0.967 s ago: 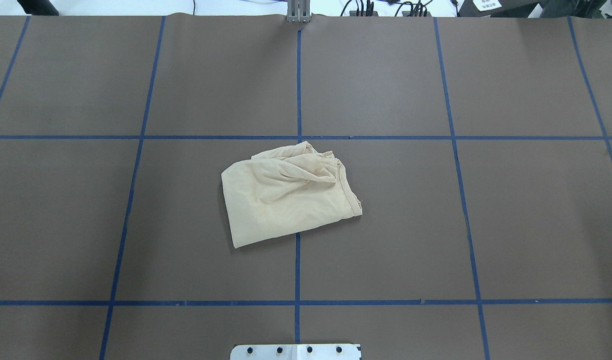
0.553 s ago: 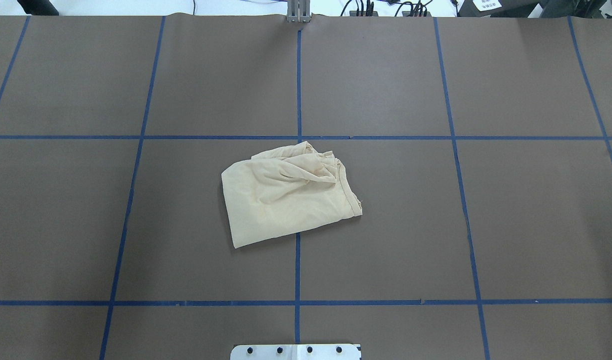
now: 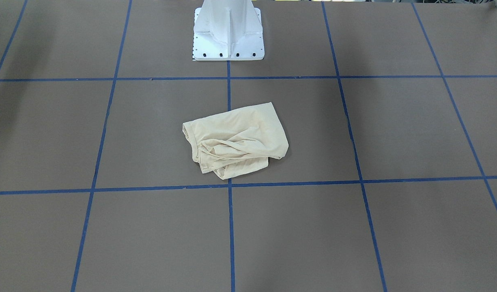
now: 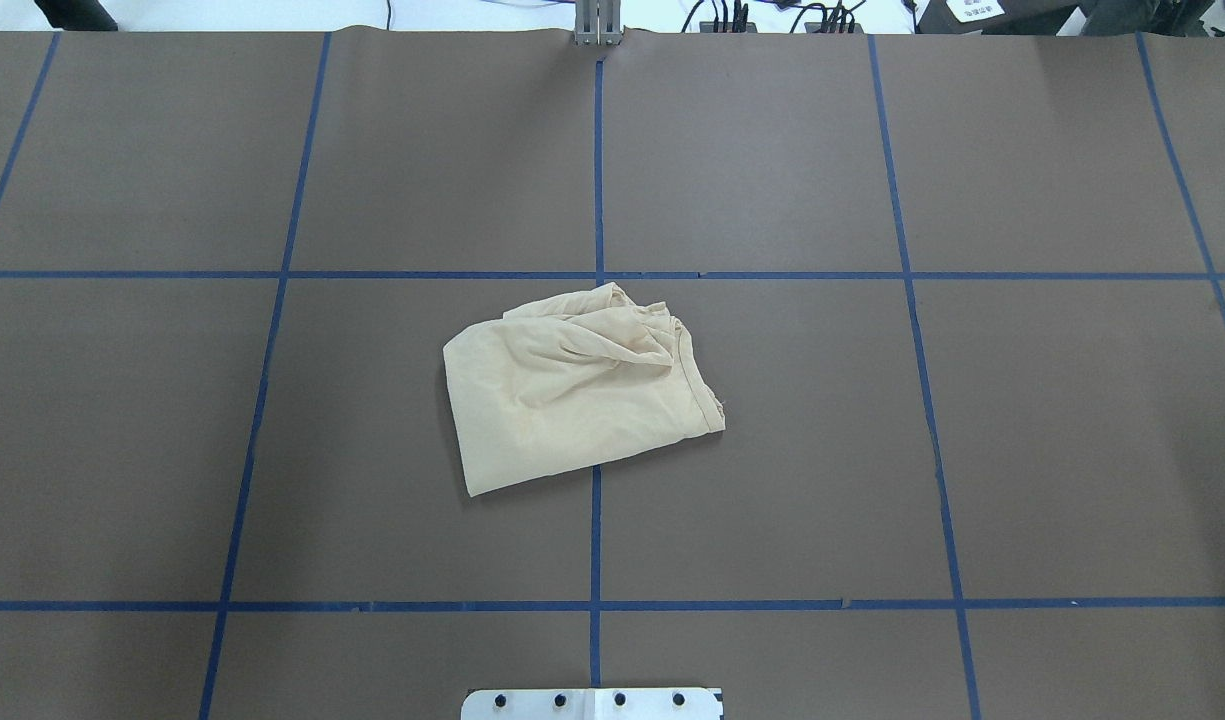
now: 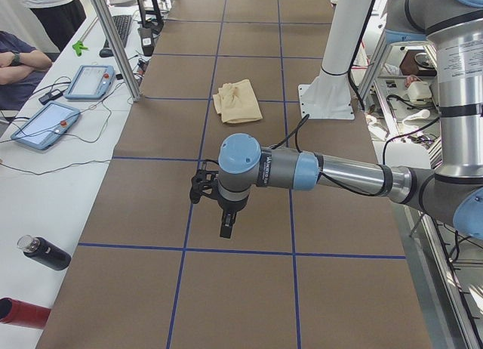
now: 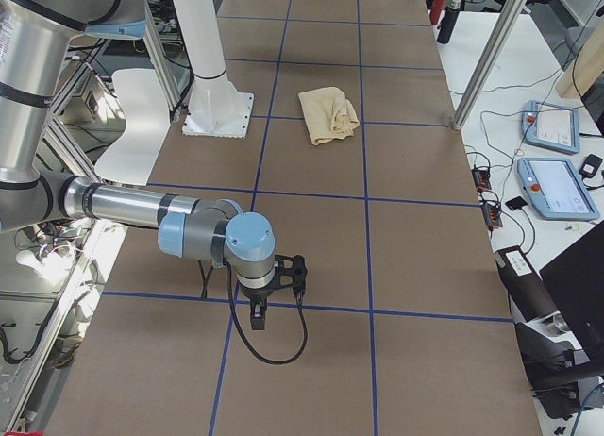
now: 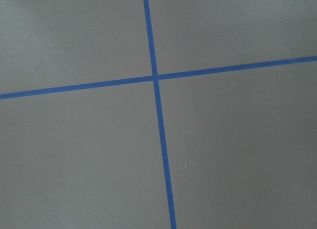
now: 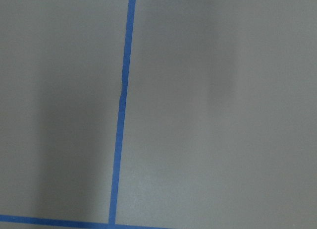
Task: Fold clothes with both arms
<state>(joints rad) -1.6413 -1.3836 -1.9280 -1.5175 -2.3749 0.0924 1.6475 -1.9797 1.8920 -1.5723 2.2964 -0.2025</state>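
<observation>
The cream-yellow shirt [image 4: 572, 395] lies crumpled in a loose fold at the middle of the brown table, with its bunched part on the far side. It also shows in the front-facing view [image 3: 236, 140] and both side views [image 5: 238, 100] [image 6: 328, 113]. Its print and neck label are hidden. My left gripper [image 5: 226, 228] hangs over bare table far from the shirt, toward the table's left end. My right gripper [image 6: 258, 318] hangs over bare table toward the right end. Both show only in the side views, so I cannot tell whether they are open or shut. Both wrist views show only table and blue tape.
The white pedestal base [image 3: 228, 32] stands at the robot's edge of the table, behind the shirt. Blue tape lines grid the table [image 4: 772, 500]. Teach pendants [image 5: 92, 81] [image 6: 557, 186], a metal post [image 5: 113, 39] and a black bottle [image 5: 41, 252] sit on the operators' side.
</observation>
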